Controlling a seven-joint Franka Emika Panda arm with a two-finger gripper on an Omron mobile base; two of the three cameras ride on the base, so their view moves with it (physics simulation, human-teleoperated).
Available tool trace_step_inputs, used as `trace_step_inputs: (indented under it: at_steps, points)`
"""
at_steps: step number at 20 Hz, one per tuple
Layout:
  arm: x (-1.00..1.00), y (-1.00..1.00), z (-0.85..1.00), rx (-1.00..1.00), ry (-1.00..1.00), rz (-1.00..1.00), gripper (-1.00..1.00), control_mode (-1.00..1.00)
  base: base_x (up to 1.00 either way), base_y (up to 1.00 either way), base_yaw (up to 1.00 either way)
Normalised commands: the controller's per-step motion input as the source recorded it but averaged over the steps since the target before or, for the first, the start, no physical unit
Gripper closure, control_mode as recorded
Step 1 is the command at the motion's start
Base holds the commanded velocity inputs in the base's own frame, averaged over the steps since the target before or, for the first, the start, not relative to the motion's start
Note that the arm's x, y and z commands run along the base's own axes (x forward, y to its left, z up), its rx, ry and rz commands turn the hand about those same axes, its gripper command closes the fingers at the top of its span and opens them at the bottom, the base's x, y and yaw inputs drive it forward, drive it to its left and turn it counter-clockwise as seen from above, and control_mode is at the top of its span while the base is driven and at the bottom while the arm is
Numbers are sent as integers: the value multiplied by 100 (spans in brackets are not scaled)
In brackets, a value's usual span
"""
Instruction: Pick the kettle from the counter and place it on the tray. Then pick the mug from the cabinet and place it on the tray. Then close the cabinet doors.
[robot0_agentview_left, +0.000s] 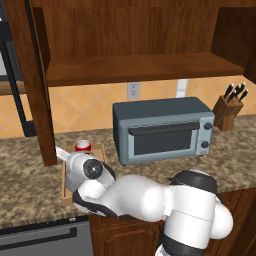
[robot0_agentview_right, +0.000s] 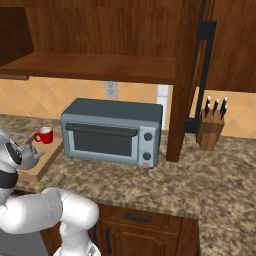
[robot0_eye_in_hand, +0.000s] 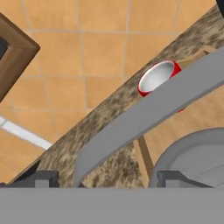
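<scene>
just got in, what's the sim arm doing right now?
The gripper hangs open just above the kettle, whose handle crosses the hand view. The kettle sits on the tray, and the mug is on the tray too. The cabinet doors are not yet closed, its shelf bare.

Speckled brown counter (robot0_agentview_right: 210, 170) carrying a grey toaster oven (robot0_agentview_right: 111, 131) at centre. Wooden tray (robot0_agentview_right: 44, 159) at its nine o'clock, knife block (robot0_agentview_right: 210, 130) at three o'clock

Red mug (robot0_agentview_right: 44, 134) upright on tray (robot0_agentview_right: 46, 159)
</scene>
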Motion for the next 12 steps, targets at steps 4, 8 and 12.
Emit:
trace_step_inputs:
  at_steps: [4, 8, 12]
  points:
    - [-16, 2, 0, 1, 5, -8, -100, -100, 0, 0, 0]
    - [-10, 2, 3, 0, 0, -6, -100, -100, 0, 0, 0]
    - [-22, 0, 4, 0, 0, -4, -100, -100, 0, 0, 0]
